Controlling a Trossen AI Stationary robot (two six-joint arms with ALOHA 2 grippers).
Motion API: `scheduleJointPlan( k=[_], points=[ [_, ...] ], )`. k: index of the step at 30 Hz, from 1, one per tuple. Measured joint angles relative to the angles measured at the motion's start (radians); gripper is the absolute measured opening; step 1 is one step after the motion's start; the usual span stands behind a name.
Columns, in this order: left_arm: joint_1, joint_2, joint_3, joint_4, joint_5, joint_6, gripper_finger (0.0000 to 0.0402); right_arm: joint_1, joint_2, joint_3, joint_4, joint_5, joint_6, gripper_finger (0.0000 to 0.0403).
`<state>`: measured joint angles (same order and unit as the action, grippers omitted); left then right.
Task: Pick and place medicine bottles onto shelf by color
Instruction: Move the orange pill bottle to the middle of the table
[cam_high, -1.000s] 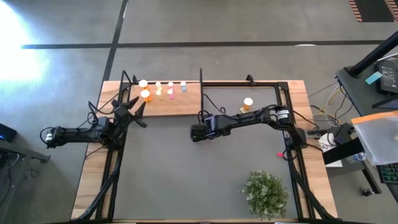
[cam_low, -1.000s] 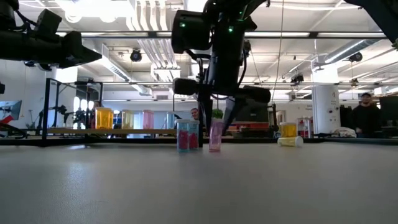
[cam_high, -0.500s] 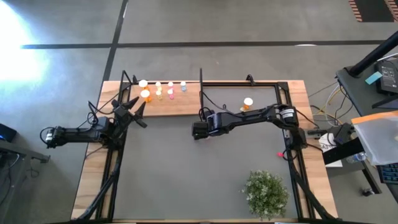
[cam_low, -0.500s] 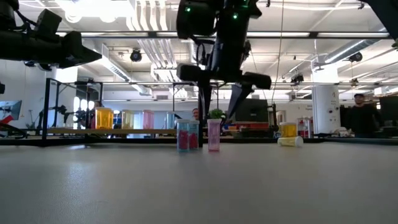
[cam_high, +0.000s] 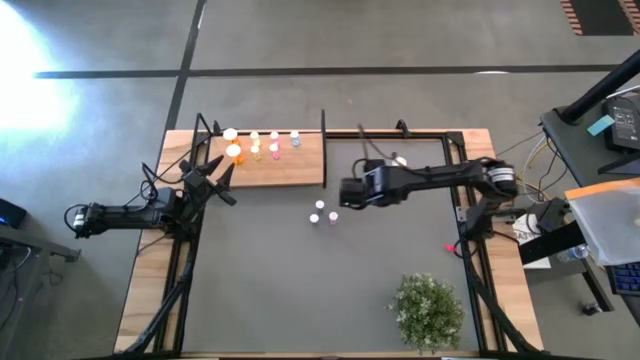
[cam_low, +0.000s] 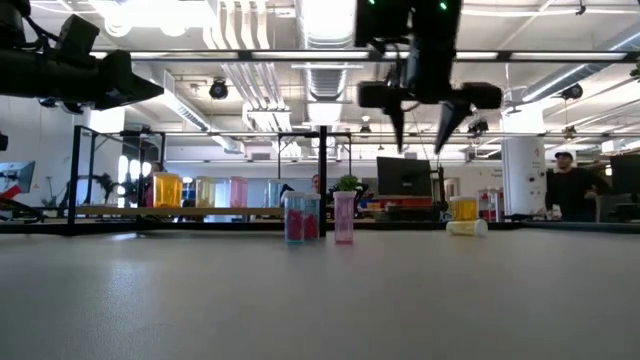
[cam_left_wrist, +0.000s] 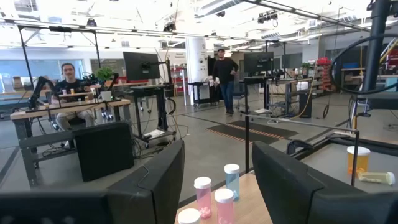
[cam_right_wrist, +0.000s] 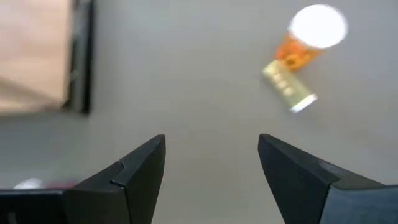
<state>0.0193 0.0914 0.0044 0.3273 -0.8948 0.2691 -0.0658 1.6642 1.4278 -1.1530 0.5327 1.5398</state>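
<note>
With its fingers spread and nothing between them, the right gripper (cam_high: 345, 192) hangs high over the mat, just beside three small bottles (cam_high: 324, 215) standing upright on the table, short of the shelf (cam_high: 300, 170). Ahead of it an orange bottle (cam_right_wrist: 308, 38) stands with a yellow-green one (cam_right_wrist: 288, 89) lying against it, probably its next target. The shelf already carries sorted bottles (cam_high: 262, 144). The left gripper (cam_high: 215, 180) waits by the shelf's near edge, partly open, holding nothing.

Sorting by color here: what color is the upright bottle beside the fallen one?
Orange with a white cap: the upright bottle, clearest in the right wrist view.
</note>
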Motion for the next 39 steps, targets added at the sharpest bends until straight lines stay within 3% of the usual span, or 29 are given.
scheduleJointPlan(
  k=[4, 9, 15, 23, 39],
  points=[
    [0.0, 0.0, 0.0, 0.0, 0.0, 0.0, 0.0173, -0.089, -0.102, -0.151, 0.079, 0.009, 0.042, 0.0246],
    [0.0, 0.0, 0.0, 0.0, 0.0, 0.0, 0.0173, -0.241, -0.198, -0.274, 0.114, -0.063, 0.049, 0.0252],
    [0.0, 0.0, 0.0, 0.0, 0.0, 0.0, 0.0173, -0.387, -0.22, -0.357, 0.193, -0.147, -0.006, 0.03],
    [0.0, 0.0, 0.0, 0.0, 0.0, 0.0, 0.0173, -0.466, -0.192, -0.37, 0.265, -0.174, -0.094, 0.0371],
    [0.0, 0.0, 0.0, 0.0, 0.0, 0.0, 0.0173, -0.563, -0.076, -0.354, 0.362, -0.2, -0.179, 0.0374]
  ],
)
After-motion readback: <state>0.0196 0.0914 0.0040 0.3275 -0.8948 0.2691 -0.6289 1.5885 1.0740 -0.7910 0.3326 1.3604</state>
